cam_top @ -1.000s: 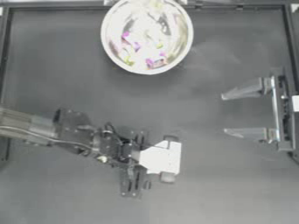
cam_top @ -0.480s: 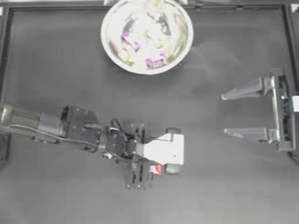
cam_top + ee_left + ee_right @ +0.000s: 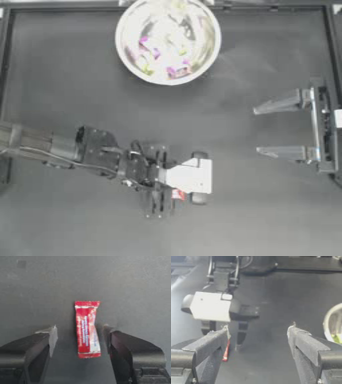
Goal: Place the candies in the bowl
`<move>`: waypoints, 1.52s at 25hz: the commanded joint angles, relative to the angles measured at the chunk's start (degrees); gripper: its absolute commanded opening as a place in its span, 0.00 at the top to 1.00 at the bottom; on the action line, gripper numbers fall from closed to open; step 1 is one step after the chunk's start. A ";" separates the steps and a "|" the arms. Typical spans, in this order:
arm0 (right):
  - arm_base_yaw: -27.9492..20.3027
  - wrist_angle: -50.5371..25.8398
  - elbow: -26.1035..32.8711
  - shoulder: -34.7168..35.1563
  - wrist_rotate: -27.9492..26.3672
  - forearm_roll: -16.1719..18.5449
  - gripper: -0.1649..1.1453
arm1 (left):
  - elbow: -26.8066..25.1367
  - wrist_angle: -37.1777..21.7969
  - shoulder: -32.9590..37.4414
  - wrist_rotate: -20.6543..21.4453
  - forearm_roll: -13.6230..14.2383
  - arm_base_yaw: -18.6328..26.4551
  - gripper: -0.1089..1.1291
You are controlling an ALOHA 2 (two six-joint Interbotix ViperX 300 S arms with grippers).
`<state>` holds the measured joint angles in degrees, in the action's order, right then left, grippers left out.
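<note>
The left gripper point(image 3: 175, 196) sits low in the middle of the top view, pointing down at the table. Its jaws are apart, and the red candy point(image 3: 87, 329) lies flat on the table point(image 3: 80, 90) between them, touching neither jaw (the left wrist view shows this best). The candy is long and thin, and it lies lengthwise between the two jaws.

The bowl point(image 3: 131, 60) is far off at the top middle of the top view, with other candies point(image 3: 167, 50) inside it.

To do this step well, I think the gripper should go down until its tips are right at the table, keep the candy in the middle, then close slowly so the wrapper does not slide out.

The right gripper point(image 3: 270, 129) waits at the right side with its jaws wide apart.
</note>
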<state>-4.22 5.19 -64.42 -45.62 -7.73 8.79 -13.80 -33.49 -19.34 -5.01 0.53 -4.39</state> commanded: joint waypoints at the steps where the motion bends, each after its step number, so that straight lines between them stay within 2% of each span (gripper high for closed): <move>1: 0.18 0.44 0.88 0.18 0.09 -0.09 0.12 | 1.49 0.09 0.97 -0.18 0.00 -0.26 0.17; 10: 0.18 0.44 0.97 0.18 0.00 -0.26 0.12 | 1.76 0.09 0.26 -0.26 0.00 -0.62 0.21; 13: 0.18 0.44 0.97 0.18 0.00 -0.26 0.12 | 1.85 -0.35 -0.09 -0.97 -0.26 -0.53 0.25; 15: 0.18 0.44 1.05 0.18 0.00 -0.26 0.12 | 1.93 -0.35 0.00 -1.49 -0.26 -0.53 0.33; 20: 0.18 0.44 1.05 0.18 0.00 -0.26 0.12 | 1.93 -0.09 0.35 -1.32 -0.09 -0.70 0.64; 21: 0.18 0.44 1.05 0.18 0.00 -0.35 0.12 | 2.02 -0.09 0.44 -1.23 0.00 -0.79 0.66; 28: 0.18 0.35 0.97 0.18 0.00 -0.35 0.12 | 2.20 0.09 2.64 -1.14 0.62 -0.79 0.65; 33: 0.18 0.44 0.79 0.18 -0.09 -0.26 0.12 | 1.58 0.09 6.33 -1.14 2.46 0.44 0.65; 38: 0.18 0.44 0.70 0.18 -0.09 -0.26 0.12 | 0.53 0.09 10.11 -1.14 5.71 3.16 0.65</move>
<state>-4.13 5.19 -64.42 -45.53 -7.73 8.61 -13.54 -33.66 -14.85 -6.24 5.19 -2.46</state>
